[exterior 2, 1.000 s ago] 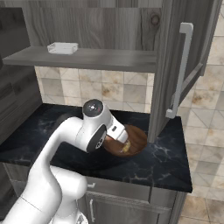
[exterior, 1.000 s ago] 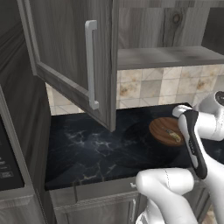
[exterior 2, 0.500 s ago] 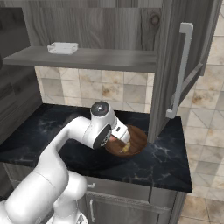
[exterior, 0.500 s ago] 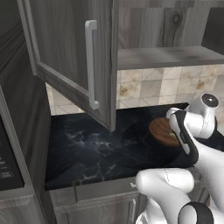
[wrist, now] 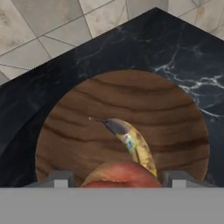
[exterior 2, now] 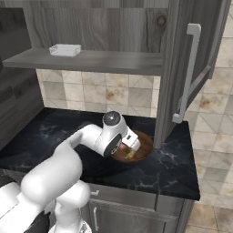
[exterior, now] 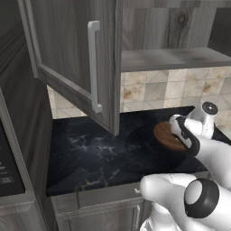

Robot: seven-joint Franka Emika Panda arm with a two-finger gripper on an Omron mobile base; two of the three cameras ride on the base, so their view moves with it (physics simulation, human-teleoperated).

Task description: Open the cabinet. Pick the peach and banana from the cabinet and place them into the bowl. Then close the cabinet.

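Cabinet (exterior: 85, 67) doors stand open above you, their tops cut off by the frame edge. Your arm hides part of the bowl (exterior 2: 143, 150) on the dark counter (exterior: 90, 153). From the hand camera, the banana (wrist: 133, 143) lies inside the bowl; the peach (wrist: 120, 177) sits between your spread fingers (wrist: 59, 178), its lower half cut off, so you cannot tell whether they touch it.
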